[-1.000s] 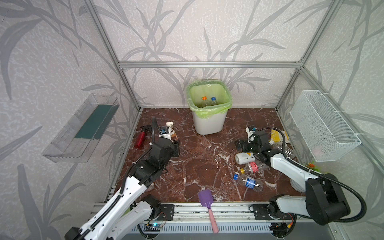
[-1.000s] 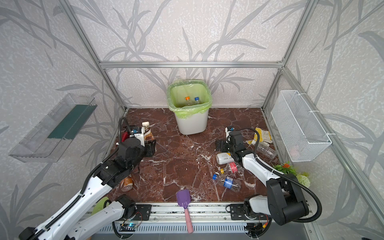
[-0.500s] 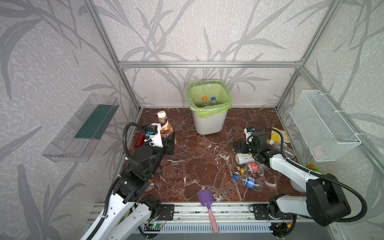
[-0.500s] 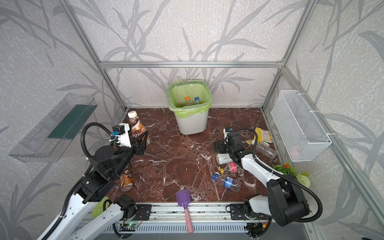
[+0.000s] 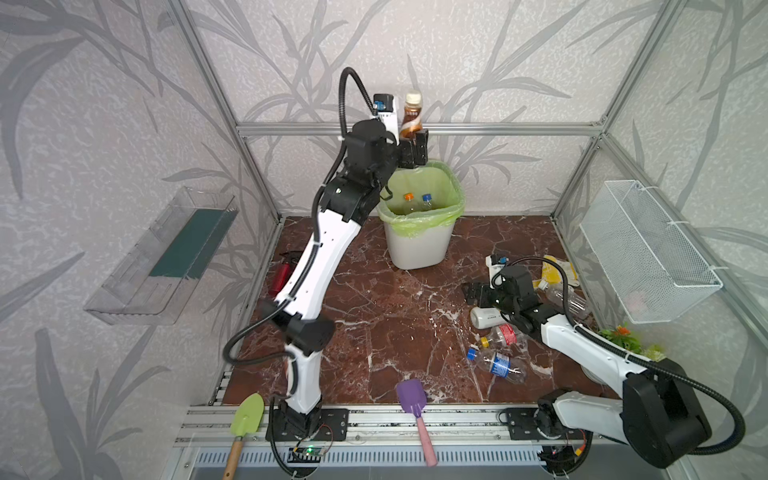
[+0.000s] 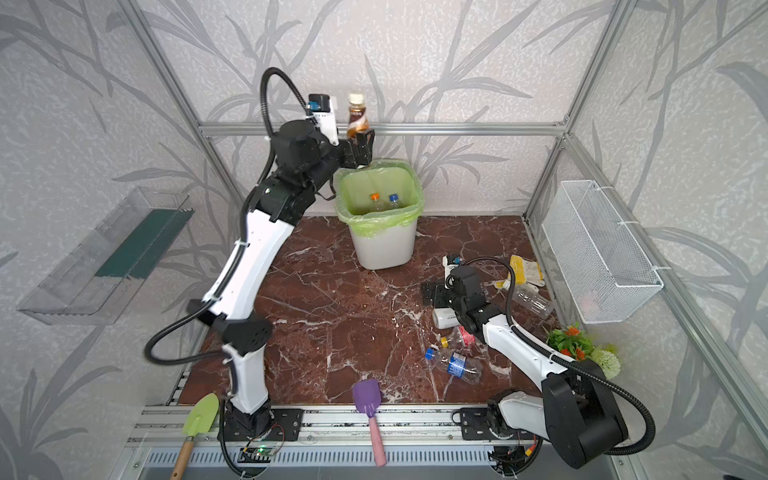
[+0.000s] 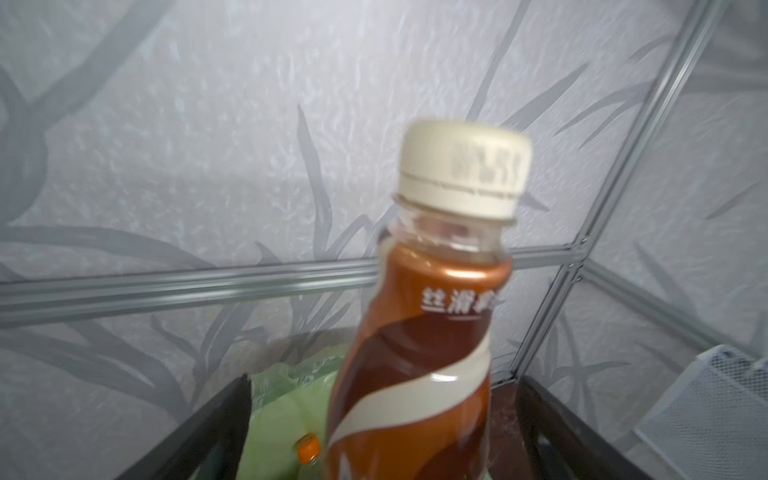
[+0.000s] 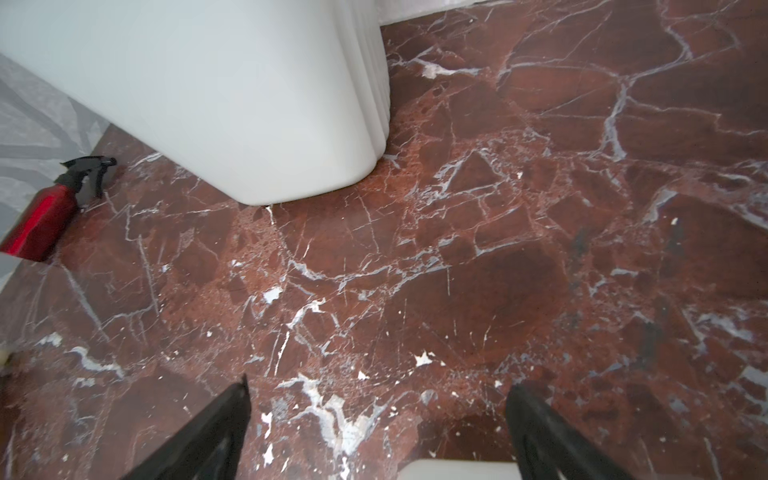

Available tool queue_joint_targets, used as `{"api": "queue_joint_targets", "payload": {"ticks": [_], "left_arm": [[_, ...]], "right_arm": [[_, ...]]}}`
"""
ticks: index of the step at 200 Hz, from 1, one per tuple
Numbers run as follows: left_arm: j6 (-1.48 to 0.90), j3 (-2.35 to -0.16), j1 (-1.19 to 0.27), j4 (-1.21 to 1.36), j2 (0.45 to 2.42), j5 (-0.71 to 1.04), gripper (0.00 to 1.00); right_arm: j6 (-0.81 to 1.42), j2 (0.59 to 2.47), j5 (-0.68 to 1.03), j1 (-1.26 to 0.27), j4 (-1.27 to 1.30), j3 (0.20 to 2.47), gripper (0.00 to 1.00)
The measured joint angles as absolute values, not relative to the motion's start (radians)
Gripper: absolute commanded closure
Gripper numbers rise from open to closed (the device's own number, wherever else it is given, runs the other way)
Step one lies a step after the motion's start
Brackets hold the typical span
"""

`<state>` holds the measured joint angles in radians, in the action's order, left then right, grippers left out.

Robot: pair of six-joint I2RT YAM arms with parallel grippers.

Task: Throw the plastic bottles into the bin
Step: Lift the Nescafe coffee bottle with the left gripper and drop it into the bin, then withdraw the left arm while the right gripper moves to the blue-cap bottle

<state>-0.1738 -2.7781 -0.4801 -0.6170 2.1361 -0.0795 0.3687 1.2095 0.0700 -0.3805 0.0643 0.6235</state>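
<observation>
Locate the left gripper raised above the rear left rim of the bin. Note the jaws spread wide: in the left wrist view, a gap on each side of the brown coffee bottle, fingers clear of its label. See this bottle upright in both top views, cream cap uppermost, base down between the fingers, over the green-lined opening.

Inside the bin, find the orange-capped bottle and the blue-capped bottle, side by side.

Locate the right gripper low over the marble floor, near the bin's white wall, jaws wide apart, gripping nothing.

Beside that arm, find four more on the floor: white bottle, yellow-capped bottle, blue-labelled bottle, clear bottle.

Find the red spray bottle beside the left wall.
</observation>
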Motion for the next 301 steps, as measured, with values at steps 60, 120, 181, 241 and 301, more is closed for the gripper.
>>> {"api": "queue_joint_targets", "payload": {"ticks": [60, 120, 181, 241, 301], "left_arm": [[-0.141, -2.131, -0.437, -0.757, 1.750, -0.154, 0.01], [-0.086, -1.261, -0.367, -0.302, 1.012, -0.223, 0.01], [-0.060, -0.924, -0.363, -0.278, 0.988, -0.261, 0.02], [-0.061, -0.912, -0.359, -0.275, 1.013, -0.249, 0.03], [-0.061, -0.912, -0.357, -0.266, 1.012, -0.242, 0.04]], "right_arm": [[0.300, 1.143, 0.026, -0.381, -0.019, 0.630, 0.03], [0.170, 1.252, 0.005, -0.380, -0.345, 0.907, 0.03], [0.100, 1.350, -0.042, -0.385, -0.743, 1.094, 0.03], [0.092, 1.359, -0.031, -0.393, -0.956, 1.097, 0.06], [0.140, 1.357, 0.069, -0.650, -1.033, 1.103, 0.08]]}}
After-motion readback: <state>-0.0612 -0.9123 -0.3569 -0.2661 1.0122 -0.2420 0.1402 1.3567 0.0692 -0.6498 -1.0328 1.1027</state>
